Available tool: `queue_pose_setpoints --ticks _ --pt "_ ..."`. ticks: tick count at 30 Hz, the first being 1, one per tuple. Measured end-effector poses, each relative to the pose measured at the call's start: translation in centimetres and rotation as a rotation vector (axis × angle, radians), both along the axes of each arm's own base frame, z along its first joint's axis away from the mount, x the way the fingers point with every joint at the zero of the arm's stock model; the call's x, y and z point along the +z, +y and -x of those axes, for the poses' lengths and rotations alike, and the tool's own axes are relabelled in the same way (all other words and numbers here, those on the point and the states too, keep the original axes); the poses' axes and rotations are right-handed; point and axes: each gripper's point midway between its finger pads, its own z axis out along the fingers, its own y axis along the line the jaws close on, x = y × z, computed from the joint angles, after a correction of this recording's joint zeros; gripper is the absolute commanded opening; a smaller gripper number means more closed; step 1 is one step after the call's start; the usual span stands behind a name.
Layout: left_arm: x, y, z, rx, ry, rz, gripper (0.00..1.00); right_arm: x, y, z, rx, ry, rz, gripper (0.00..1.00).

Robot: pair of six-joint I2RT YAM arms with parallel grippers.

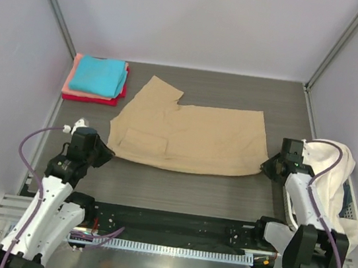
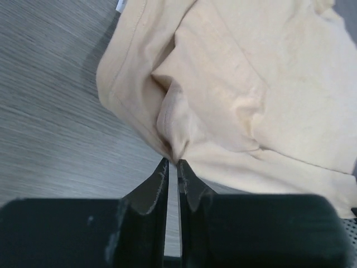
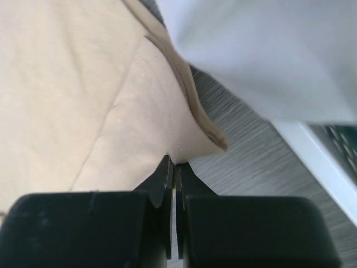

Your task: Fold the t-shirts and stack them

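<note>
Reaching low and forward with both arms. Pinching the near-left corner of the tan shirt tight in the left gripper, the near-right corner in the right gripper. Spread flat, half-folded, mid table, near a stack of folded shirts.

White arms, black jaws, purple cables

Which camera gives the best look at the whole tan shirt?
The top external view: the tan shirt lies spread flat with its full outline visible. The left wrist view shows only a bunched corner pinched by the left gripper; the right wrist view shows only a hemmed corner held by the right gripper.
</note>
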Motion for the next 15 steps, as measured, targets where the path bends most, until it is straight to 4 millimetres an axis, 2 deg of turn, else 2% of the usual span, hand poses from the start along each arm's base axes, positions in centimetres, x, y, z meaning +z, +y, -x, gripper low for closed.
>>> queue_pose_setpoints --ticks 2,3,5,6,7,9,10,12,15 --pt "1.4 -0.2 0.3 0.001 -0.018 0.020 0.14 1.5 0.0 0.2 -0.008 -0.047 0.003 0.15" --pt "2.1 -0.4 0.5 -0.001 -0.025 0.033 0.15 2.0 0.0 0.4 -0.016 -0.062 0.003 0.27" --pt "2.8 -0.5 1.3 -0.004 -0.026 0.051 0.23 2.9 0.0 1.1 -0.027 -0.076 0.003 0.47" --pt "3.0 -0.6 1.7 -0.006 -0.025 0.060 0.30 3.1 0.0 1.4 -0.031 -0.080 0.002 0.64" --pt "3.2 -0.5 2.4 -0.008 -0.021 0.065 0.45 3.4 0.1 1.8 -0.038 -0.083 -0.002 0.70" --pt "3.2 -0.4 4.0 -0.015 0.002 0.062 0.59 3.8 0.2 2.7 -0.042 -0.079 -0.002 0.77" --pt "3.3 -0.2 4.7 -0.020 0.008 0.059 0.62 4.0 0.2 3.1 -0.042 -0.078 -0.003 0.78" --pt "3.8 0.0 5.7 -0.034 0.008 0.047 0.67 4.4 0.3 3.6 -0.045 -0.079 -0.005 0.78" --pt "4.7 -0.2 5.4 -0.081 -0.003 0.022 0.68 5.6 0.4 3.2 -0.034 -0.105 -0.010 0.77"
